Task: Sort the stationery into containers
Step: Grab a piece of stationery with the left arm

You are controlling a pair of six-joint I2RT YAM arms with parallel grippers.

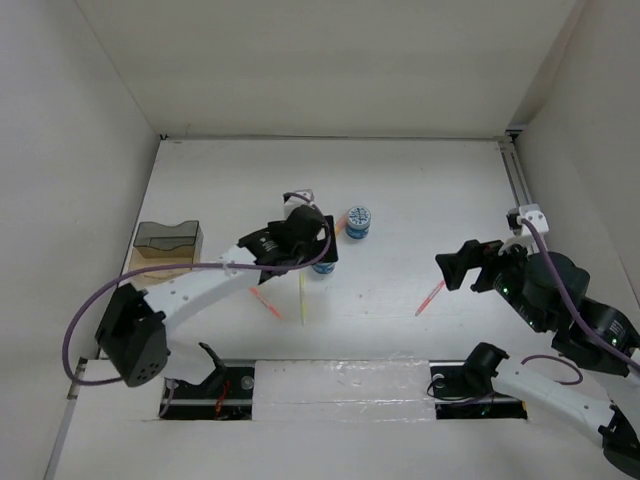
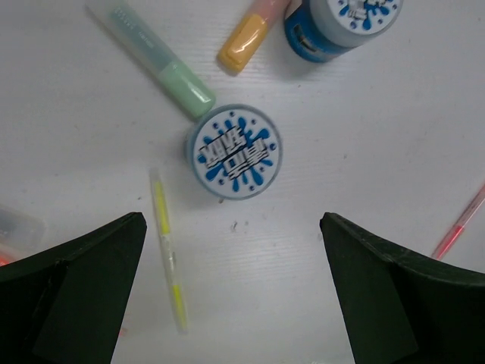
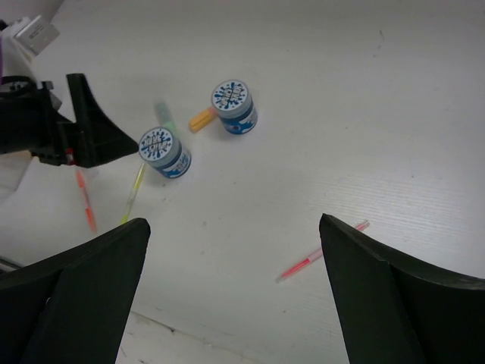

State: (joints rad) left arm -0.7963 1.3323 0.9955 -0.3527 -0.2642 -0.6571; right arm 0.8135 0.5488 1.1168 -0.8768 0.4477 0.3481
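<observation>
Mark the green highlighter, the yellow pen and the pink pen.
green highlighter [image 2: 155, 59]: left wrist view, on the middle of its barrel.
yellow pen [image 2: 168, 254]: left wrist view, on the middle of its shaft.
pink pen [image 3: 303, 265]: right wrist view, on its redder lower half.

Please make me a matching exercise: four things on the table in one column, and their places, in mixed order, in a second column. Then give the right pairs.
Things
1. orange highlighter
2. pink pen
3. tray
4. yellow pen

Places
a. at the left edge of the table
b. alone, to the right of all the other stationery
c. one end right at a blue-and-white cylinder
d. near the orange-red pen

Pairs: 1-c, 2-b, 3-a, 4-d
</observation>
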